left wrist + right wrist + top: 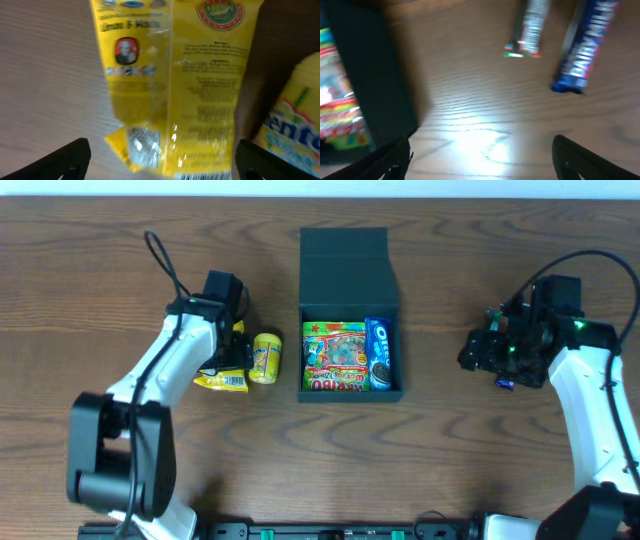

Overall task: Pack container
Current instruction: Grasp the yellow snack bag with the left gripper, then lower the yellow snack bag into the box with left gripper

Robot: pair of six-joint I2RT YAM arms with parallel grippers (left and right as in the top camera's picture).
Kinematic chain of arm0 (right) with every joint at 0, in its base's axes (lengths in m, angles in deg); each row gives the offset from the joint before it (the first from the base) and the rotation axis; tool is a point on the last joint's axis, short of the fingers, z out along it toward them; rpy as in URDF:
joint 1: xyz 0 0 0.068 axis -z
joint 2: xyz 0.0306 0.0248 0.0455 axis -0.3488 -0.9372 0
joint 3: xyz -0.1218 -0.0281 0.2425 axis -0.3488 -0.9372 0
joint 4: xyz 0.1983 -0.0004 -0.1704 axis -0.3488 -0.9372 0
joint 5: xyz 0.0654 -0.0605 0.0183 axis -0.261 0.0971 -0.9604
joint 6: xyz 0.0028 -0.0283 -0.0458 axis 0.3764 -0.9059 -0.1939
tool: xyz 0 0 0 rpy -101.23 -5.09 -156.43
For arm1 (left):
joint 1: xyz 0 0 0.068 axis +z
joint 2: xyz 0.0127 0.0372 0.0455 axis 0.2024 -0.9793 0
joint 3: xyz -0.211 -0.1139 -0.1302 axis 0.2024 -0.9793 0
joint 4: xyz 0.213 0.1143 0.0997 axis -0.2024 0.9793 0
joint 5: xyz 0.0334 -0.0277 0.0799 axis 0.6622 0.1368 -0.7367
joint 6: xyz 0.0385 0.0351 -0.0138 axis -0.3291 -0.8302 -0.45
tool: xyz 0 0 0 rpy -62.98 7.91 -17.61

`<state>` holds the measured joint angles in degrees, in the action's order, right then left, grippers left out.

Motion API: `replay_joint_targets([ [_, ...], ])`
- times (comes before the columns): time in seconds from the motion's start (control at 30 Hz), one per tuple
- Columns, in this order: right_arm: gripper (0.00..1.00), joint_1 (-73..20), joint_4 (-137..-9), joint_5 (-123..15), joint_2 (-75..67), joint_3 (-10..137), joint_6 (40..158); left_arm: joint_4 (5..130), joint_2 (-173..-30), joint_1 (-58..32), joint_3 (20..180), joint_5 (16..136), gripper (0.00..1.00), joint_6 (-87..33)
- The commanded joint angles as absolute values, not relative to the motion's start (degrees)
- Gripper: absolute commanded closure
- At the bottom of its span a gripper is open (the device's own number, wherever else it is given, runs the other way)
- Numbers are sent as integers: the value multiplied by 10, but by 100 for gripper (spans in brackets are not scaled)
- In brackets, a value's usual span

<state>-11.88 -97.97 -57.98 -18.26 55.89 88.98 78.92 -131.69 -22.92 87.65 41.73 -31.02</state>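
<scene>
Now the left pincer (162, 147) is hovering wide open and empty over the yellow packet (175, 90); gripping its middle squarely looks best.

Overhead's looking straight down on table (100, 240); wrist cams sharing it close-up: left over yellow packet (200, 100), right beside container (375, 75).

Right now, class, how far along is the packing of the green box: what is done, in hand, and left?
Done: the container is open with a gummy packet and an Oreo packet inside. In hand: the left tool, open, straddles the yellow packet, not yet gripped. Left: that packet, the yellow tub, the blue bar and small wrapper near the open, empty right tool, then the lid.
</scene>
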Motion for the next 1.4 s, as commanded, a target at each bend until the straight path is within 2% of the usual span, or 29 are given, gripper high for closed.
replay_joint_targets([
  [0.0, 11, -123, -978, -674, -183, 558, 827, 783, -1344, -225, 879, 422, 14, -310],
  [0.07, 11, -123, -977, -676, -183, 558, 825, 777, -1358, -225, 879, 422, 20, -301],
  [0.23, 11, -123, -976, -676, -183, 558, 825, 773, -1371, -225, 879, 421, 54, -298],
  [0.4, 10, -123, -977, -676, -183, 558, 825, 778, -1370, -224, 879, 418, 71, -298],
  [0.5, 10, -123, -976, -676, -183, 558, 825, 789, -1364, -222, 881, 415, 77, -297],
  [0.6, 9, -123, -976, -675, -183, 558, 825, 809, -1330, -218, 881, 379, 88, -271],
  [0.97, 8, -121, -977, -675, -183, 558, 833, 863, -1133, -239, 881, 407, 91, -224],
  [1.13, 7, -121, -980, -675, -183, 558, 838, 853, -1068, -339, 881, 439, 88, -152],
  [1.3, 7, -121, -988, -675, -183, 558, 838, 776, -1090, -467, 881, 451, 88, -83],
  [1.37, 7, -121, -995, -675, -183, 558, 838, 743, -1108, -505, 881, 443, 82, -59],
])
